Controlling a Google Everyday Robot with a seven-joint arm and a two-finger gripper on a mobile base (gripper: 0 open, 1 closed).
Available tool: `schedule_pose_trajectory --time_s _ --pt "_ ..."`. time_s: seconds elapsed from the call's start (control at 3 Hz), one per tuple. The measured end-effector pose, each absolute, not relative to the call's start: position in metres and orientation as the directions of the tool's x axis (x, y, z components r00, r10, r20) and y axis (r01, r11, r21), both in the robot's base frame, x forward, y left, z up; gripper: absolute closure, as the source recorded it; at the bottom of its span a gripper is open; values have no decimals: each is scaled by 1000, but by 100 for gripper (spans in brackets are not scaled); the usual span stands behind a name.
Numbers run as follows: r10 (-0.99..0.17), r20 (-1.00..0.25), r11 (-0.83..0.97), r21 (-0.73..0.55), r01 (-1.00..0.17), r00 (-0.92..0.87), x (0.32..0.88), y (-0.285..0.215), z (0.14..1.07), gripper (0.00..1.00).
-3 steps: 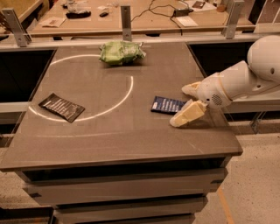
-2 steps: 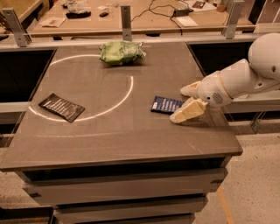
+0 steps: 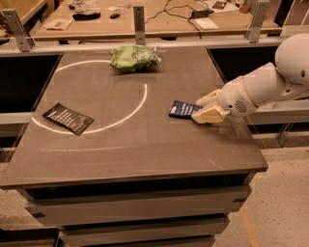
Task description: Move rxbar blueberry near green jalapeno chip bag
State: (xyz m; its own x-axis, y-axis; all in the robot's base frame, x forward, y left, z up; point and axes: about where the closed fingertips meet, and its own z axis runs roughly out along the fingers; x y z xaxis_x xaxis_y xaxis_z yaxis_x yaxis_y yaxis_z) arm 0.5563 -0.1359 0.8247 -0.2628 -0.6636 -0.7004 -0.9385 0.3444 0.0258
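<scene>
The rxbar blueberry (image 3: 183, 109), a small flat navy wrapper, lies on the table right of centre. My gripper (image 3: 208, 108) comes in from the right at table height. Its pale fingers (image 3: 210, 116) are closed on the bar's right end. The green jalapeno chip bag (image 3: 133, 58), puffy and crumpled, sits at the far middle of the table, well apart from the bar.
A flat black wrapper with white text (image 3: 67, 118) lies at the left on a white circle line (image 3: 145, 96). The table's right edge (image 3: 241, 130) is close to the gripper. A cluttered bench (image 3: 145, 14) stands behind a rail with posts.
My gripper has shifted slightly toward the far side of the table, staying at the bar's right end. The bar seems to have shifted slightly with it. The bag and black wrapper have not moved.
</scene>
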Motion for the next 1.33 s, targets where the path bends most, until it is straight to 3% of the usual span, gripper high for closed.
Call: schedule_pose_trajectory --time_s 0.67,1.33 --pt "-597 -777 335 -14 -942 -201 557 -122 843 100" --pt "-514 -841 395 -59 -917 -167 602 -103 863 100"
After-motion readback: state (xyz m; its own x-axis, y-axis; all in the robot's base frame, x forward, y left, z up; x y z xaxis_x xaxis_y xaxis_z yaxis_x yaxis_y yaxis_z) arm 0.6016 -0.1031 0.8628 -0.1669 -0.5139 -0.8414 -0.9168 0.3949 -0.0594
